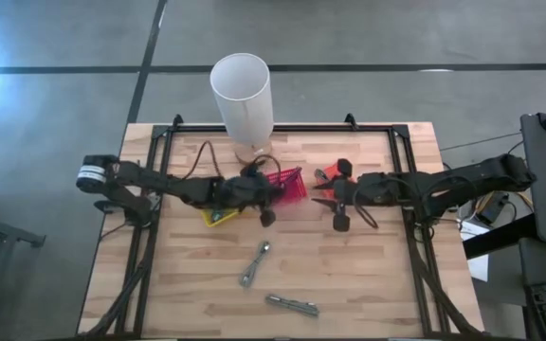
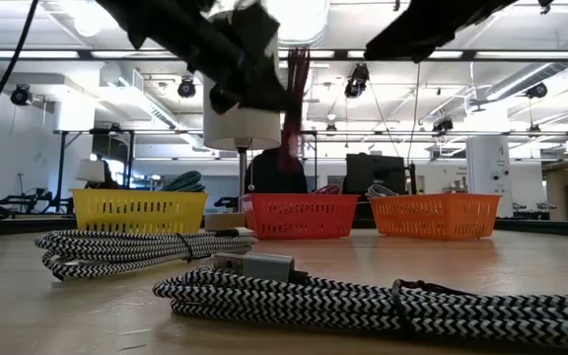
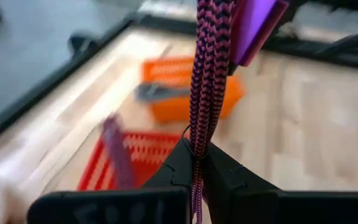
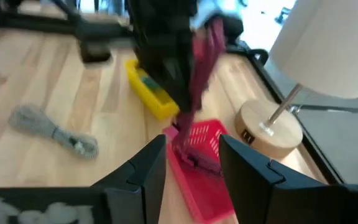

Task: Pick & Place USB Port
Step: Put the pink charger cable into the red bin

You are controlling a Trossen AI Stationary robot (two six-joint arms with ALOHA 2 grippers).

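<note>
One pink-and-black braided USB cable point(image 3: 205, 74) hangs doubled from the left gripper point(image 3: 196, 163), whose fingers are pinched tight on it, just above the red basket point(image 1: 288, 184) at the centre of the high view, probably so it can drop in. The right gripper point(image 4: 191, 163), its fingers spread and empty, sits beside the basket on the right, facing the cable. Yellow basket point(image 1: 218, 217) lies left; the lamp point(image 1: 243, 95) stands behind. Two grey braided cables point(image 1: 255, 263) wait lower centre.
</note>
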